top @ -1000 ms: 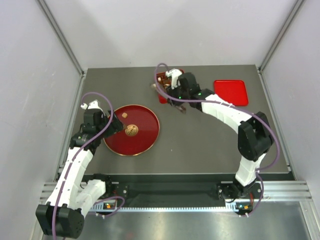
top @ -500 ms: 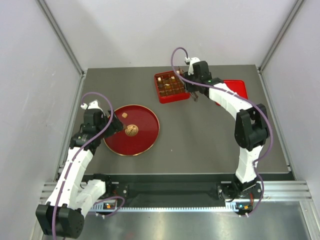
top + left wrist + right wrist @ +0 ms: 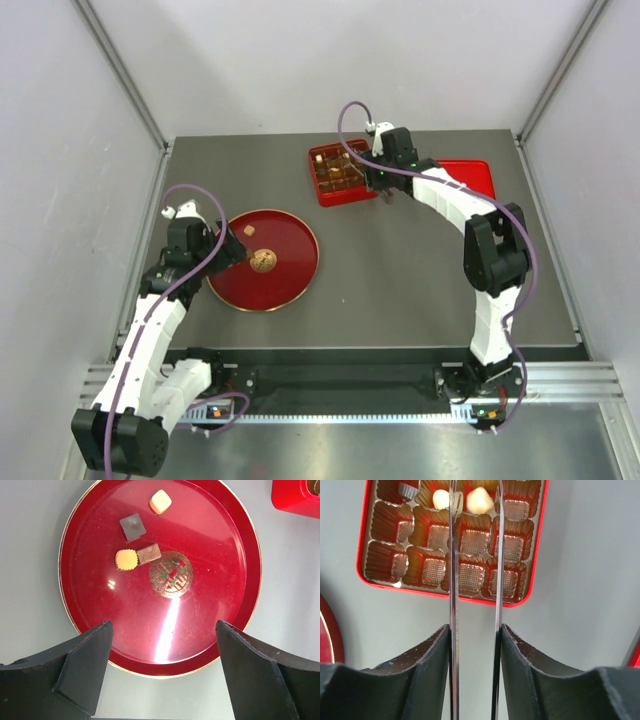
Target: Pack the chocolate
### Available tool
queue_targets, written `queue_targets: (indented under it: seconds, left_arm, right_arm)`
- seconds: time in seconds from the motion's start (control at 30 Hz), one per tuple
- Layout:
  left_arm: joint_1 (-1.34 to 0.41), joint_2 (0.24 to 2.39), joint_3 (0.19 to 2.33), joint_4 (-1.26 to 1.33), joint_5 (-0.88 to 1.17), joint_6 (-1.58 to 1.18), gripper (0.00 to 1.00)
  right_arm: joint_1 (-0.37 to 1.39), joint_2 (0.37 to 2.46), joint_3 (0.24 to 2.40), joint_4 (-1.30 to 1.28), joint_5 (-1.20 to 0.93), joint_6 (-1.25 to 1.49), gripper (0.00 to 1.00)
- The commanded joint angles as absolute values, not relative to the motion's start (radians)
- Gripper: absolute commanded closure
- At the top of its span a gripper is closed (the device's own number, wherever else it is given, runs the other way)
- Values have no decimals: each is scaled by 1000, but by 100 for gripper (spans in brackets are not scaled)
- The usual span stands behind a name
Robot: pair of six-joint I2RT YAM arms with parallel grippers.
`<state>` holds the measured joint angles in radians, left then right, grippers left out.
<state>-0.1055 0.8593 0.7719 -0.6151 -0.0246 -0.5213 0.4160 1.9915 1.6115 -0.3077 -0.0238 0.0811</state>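
- Blades of right gripper narrowly parted, nothing between, over red compartmented box.
- Left gripper wide, empty, above round red plate.
- Straddle one square chocolate; pinch lightly.

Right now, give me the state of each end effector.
Left end effector: open wide above the round red plate, holding nothing.
Right end effector: open narrowly near the red compartment box, nothing visible between its fingers.

The top camera overlooks the whole table from above and behind — each wrist camera faces down, close: left over the red plate, right over the tray.
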Motion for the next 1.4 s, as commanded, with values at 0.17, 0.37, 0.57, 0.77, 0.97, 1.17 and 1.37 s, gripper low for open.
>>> queue_targets:
  seconds: [0.17, 0.37, 0.57, 0.77, 0.97, 1.17, 1.37]
  left_arm:
    - [-107, 851, 793, -617, -38, -520, 11]
    - [-107, 844, 792, -617, -43, -523, 11]
    - [-107, 841, 792, -615, -48, -525, 11]
    - [-107, 833, 790, -618, -55, -526, 11]
    - [-107, 838, 788, -615, -49, -528, 11]
    - [-107, 834, 785, -614, -51, -526, 11]
    - [-109, 831, 785, -614, -54, -526, 11]
  right_arm:
    - [414, 1971, 1663, -268, -20, 69, 56]
    - [436, 1872, 1648, -268, -25, 60, 57]
    - [538, 1775, 1545, -232, -5, 11, 57]
    - [718, 1707, 1401, -167, -104, -49, 55]
    - [842, 1721, 1305, -124, -192, -66, 54]
    - [920, 1772, 1292, -100, -239, -71, 53]
    - [946, 1833, 1318, -124, -242, -90, 52]
